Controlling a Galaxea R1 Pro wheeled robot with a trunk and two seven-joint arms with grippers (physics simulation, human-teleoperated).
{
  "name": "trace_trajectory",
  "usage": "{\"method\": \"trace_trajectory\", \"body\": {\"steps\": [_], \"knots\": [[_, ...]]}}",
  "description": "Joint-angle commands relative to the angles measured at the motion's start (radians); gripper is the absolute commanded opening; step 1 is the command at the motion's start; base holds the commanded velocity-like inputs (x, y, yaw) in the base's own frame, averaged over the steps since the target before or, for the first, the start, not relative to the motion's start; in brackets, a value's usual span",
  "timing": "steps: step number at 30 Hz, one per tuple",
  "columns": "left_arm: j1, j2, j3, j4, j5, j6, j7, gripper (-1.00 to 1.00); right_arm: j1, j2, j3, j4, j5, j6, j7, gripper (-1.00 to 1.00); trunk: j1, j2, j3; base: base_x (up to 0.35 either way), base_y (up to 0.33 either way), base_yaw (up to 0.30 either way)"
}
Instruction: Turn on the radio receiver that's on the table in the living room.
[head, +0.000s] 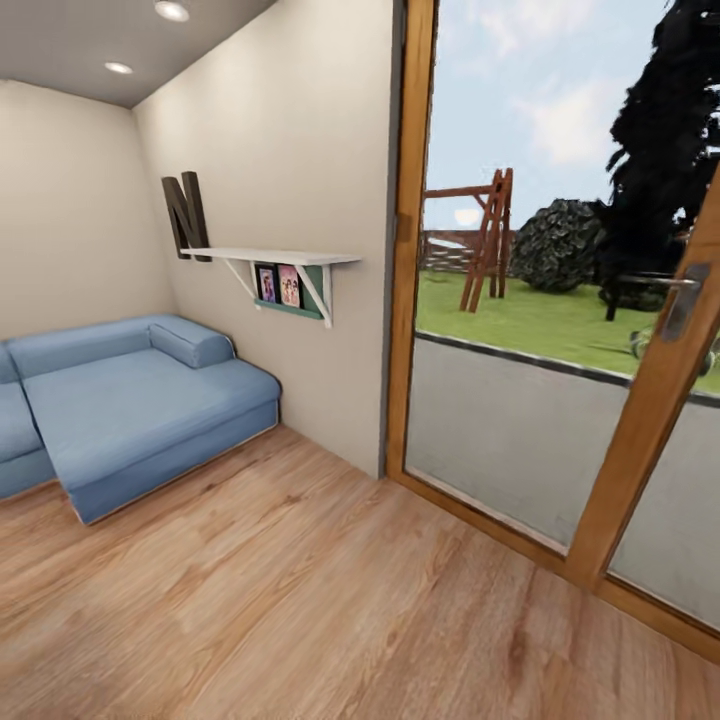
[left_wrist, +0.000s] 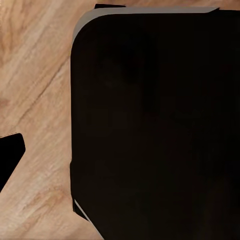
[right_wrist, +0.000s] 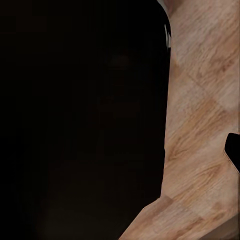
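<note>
blue sofa (head: 130, 410) in head view, wrist views perhaps robot's body

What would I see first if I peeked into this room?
Probably the big light blue sofa, which sits in the corner at the left on the wood plank floor. Next comes the wood-framed glass door at the right, with green grass and a wooden swing frame outside. On the wall between them, a dark letter N hangs beside a white shelf, with small framed photos under it.
</note>
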Motion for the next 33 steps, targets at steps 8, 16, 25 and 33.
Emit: {"method": "trace_trajectory", "body": {"steps": [8,16,25,33], "knots": [[0.0,0.0,0.0,0.0,0.0,0.0,0.0,1.0,0.0,0.0,0.0,0.0,0.0,0.0,0.0,1.0,0.0,0.0,0.0,0.0,0.0,0.271],[0.0,0.0,0.0,0.0,0.0,0.0,-0.001,1.0,0.0,0.0,0.0,0.0,0.0,0.0,0.0,1.0,0.0,0.0,0.0,0.0,0.0,0.272],[0.0,0.0,0.0,0.0,0.0,0.0,-0.001,1.0,0.0,0.0,0.0,0.0,0.0,0.0,0.0,1.0,0.0,0.0,0.0,0.0,0.0,0.271],[0.0,0.0,0.0,0.0,0.0,0.0,-0.001,1.0,0.0,0.0,0.0,0.0,0.0,0.0,0.0,1.0,0.0,0.0,0.0,0.0,0.0,0.206]]}}
